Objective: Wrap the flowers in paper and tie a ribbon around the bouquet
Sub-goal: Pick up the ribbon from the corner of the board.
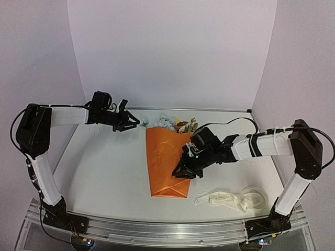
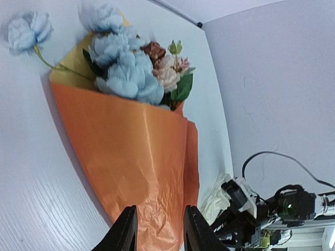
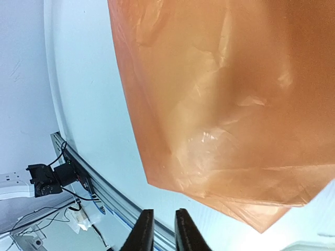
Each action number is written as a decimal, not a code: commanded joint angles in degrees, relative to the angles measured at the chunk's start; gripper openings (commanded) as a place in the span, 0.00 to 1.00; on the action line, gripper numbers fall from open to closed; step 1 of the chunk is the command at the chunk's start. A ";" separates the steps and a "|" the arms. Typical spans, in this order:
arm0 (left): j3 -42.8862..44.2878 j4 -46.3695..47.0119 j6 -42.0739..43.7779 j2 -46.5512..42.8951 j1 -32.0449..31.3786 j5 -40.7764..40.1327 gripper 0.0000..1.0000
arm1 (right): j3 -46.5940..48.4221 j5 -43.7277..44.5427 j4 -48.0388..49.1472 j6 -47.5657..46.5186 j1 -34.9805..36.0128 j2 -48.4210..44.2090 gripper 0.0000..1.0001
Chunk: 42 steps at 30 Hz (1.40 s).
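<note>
The bouquet (image 1: 166, 162) lies mid-bench, its flowers (image 1: 171, 123) pointing at the far edge, and the ribbon (image 1: 230, 198) sits loose near the near right corner, well apart from it. The right gripper (image 1: 181, 172) hovers at the wrap's right fold with jaws narrowly parted, holding nothing. The left gripper (image 1: 134, 123), raised towards the far left corner, is slightly spread and empty. With nothing pinning the crinkly paper, the fold may spring open before the ribbon arrives.

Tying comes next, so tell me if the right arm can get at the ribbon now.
Probably yes. The ribbon lies uncovered beside the bouquet, not touching it. The right claw hovers at the bouquet's edge, holding nothing, and nothing lies between them.
</note>
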 commanded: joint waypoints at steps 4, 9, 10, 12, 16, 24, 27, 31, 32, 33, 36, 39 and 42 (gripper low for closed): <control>-15.35 1.51 -1.92 -10.98 -9.06 -9.92 0.31 | -3.53 1.74 -4.60 -3.06 -2.17 -3.05 0.22; -19.98 -0.69 -0.89 -15.12 -14.08 -14.10 0.32 | -7.95 5.67 -12.70 -8.42 -2.14 -10.23 0.31; -20.60 -1.02 -0.89 -15.51 -15.04 -14.49 0.32 | -9.16 6.83 -14.16 -9.27 -2.10 -11.72 0.35; -21.65 -0.62 -1.50 -16.28 -16.27 -14.70 0.32 | -11.11 8.32 -16.52 -10.33 -2.12 -14.80 0.38; -22.13 -0.96 -1.67 -16.16 -19.11 -15.73 0.32 | -13.65 13.65 -26.59 -13.76 -0.52 -20.13 0.47; -20.35 -0.49 -0.76 -14.85 -23.30 -17.38 0.33 | -13.67 27.06 -38.34 -24.93 2.83 -22.78 0.57; -19.68 -1.09 -0.55 -14.60 -23.85 -17.57 0.33 | -14.94 35.00 -42.04 -25.77 2.70 -25.80 0.57; -19.70 -1.56 -0.25 -15.15 -23.98 -17.64 0.33 | -19.47 42.14 -43.12 -25.11 2.56 -31.22 0.60; -19.51 -1.77 0.01 -15.15 -23.99 -17.51 0.33 | -20.11 42.44 -43.24 -25.61 2.32 -31.68 0.60; -19.31 -2.03 0.15 -15.15 -24.06 -17.36 0.33 | -20.47 42.41 -43.17 -26.24 1.85 -31.76 0.60; -18.76 -2.41 0.50 -15.32 -24.09 -16.88 0.33 | -21.69 38.76 -40.18 -29.33 0.49 -30.38 0.55; -18.53 -2.68 0.65 -15.86 -24.14 -16.98 0.33 | -22.14 34.28 -36.80 -31.41 -0.21 -28.46 0.51; -18.68 -2.94 0.67 -16.24 -24.17 -17.20 0.33 | -22.38 32.20 -34.85 -32.23 -0.34 -26.60 0.47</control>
